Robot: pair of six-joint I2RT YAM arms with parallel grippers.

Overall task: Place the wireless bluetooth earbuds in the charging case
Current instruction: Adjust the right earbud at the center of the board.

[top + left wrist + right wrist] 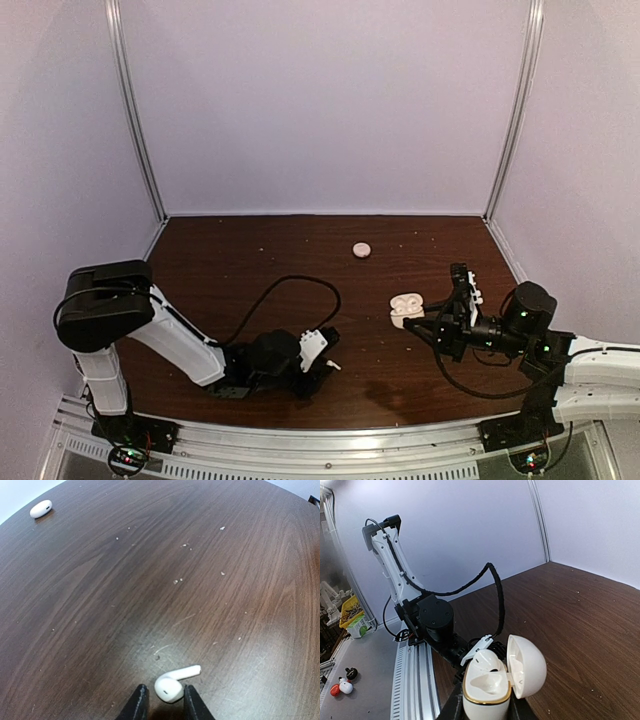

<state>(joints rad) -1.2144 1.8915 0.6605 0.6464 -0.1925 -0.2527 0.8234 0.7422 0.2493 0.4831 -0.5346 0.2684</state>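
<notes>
Left wrist shows white stemmed plastic earbud point(176, 682) between left gripper's point(165, 691) near-closed fingers, grip unclear; right gripper point(488, 709) clamps open-lidded glossy white case point(487, 686).

Dark table point(300, 260): earbud point(170, 687), seemingly a disc point(361, 249)

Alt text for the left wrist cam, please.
A white earbud lies on the dark wood table between the left gripper's two black fingertips, its stem pointing right. A small pale rounded object sits far off at top left.
</notes>
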